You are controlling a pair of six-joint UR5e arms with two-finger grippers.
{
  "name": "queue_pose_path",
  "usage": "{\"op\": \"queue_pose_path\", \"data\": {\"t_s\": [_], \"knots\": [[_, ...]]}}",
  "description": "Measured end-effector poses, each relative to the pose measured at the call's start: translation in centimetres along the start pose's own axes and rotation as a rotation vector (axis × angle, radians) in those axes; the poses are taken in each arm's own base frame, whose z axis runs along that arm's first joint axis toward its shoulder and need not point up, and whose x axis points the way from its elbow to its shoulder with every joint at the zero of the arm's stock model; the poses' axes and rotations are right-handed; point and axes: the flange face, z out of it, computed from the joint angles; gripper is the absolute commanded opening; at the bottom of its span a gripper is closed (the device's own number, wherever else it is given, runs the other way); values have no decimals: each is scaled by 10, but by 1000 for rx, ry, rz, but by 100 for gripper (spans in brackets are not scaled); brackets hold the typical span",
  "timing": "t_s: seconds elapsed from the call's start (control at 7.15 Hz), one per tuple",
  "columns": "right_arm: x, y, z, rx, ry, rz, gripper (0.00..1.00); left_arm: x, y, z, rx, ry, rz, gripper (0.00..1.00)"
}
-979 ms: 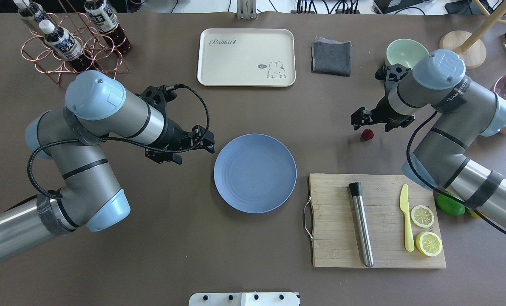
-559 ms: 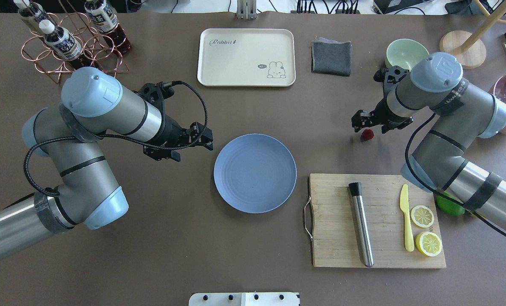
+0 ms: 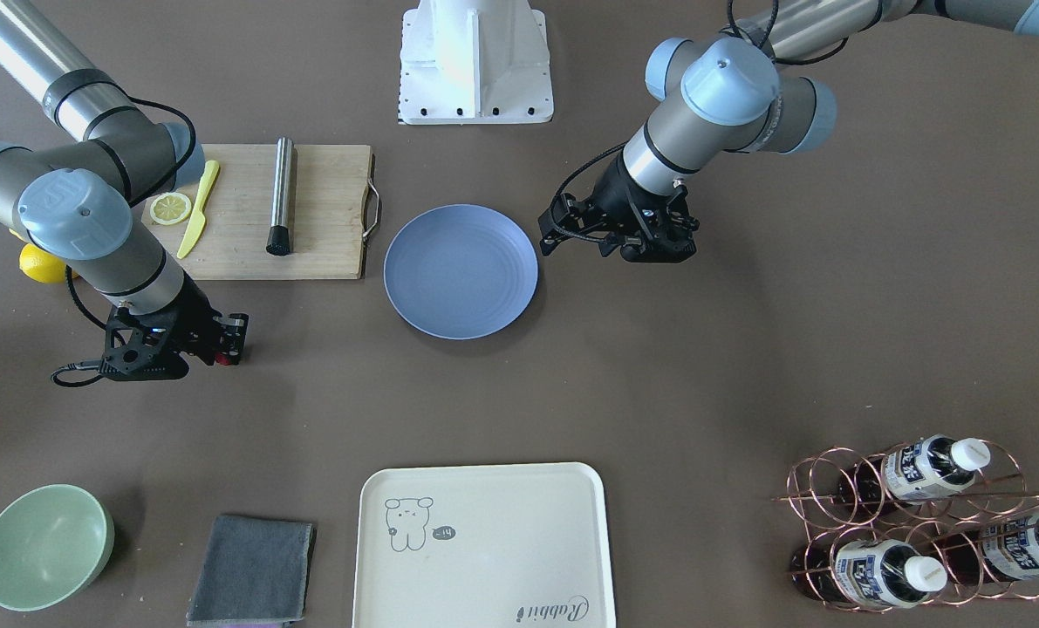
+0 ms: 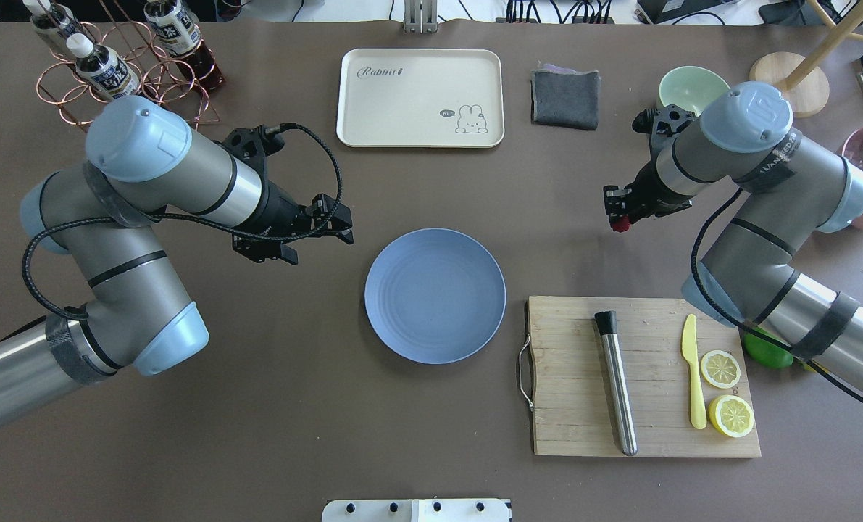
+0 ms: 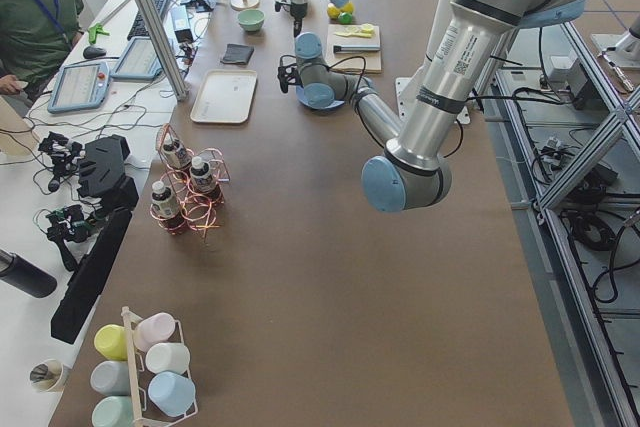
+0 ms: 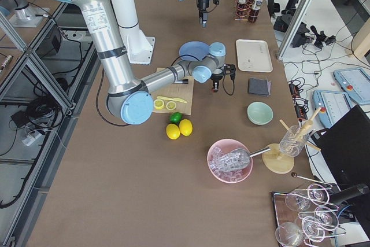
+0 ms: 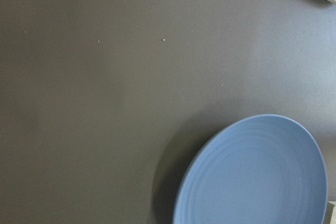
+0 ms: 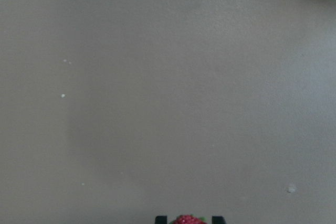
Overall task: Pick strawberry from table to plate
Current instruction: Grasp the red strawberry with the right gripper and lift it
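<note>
Strawberry (image 4: 620,225) sits between the fingertips of right gripper (image 4: 617,216), right of centre and just beyond the far edge of the board (image 4: 569,406). Right wrist view: berry's red top at bottom edge, one dark fingertip close on each side. Jaws narrow, closed on the berry. Cannot tell whether it is clear of the table (image 4: 330,406).

Plate (image 4: 435,295) at centre, left of the berry and nearer, well apart from it. A strip of bare table runs from the berry to the plate's right rim. Board's left edge with its wire handle lies near the plate's right rim, not touching.

Left gripper (image 4: 319,246) hangs just off the plate's far-left rim, outside it, jaws spread wide, holding nothing.

Far side: tray (image 4: 417,98), cloth (image 4: 565,99), bowl (image 4: 681,85), all well apart from the plate. Bowl is close behind the right wrist.
</note>
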Motion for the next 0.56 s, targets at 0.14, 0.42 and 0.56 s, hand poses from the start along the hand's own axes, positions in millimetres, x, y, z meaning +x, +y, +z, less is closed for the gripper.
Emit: {"op": "queue_pose_path", "data": {"t_s": [0.14,0.42,0.56], "knots": [[-14,-2,-17,7,-27,1,0,-8,-14,-13,-5,2,4,98],[-77,2,-51,-1,-65,28,0,-43,-54,-53,-5,-6,51,98],[-118,16,-58,-5,-81,32,0,-64,-78,-80,-2,-17,74,98]]}}
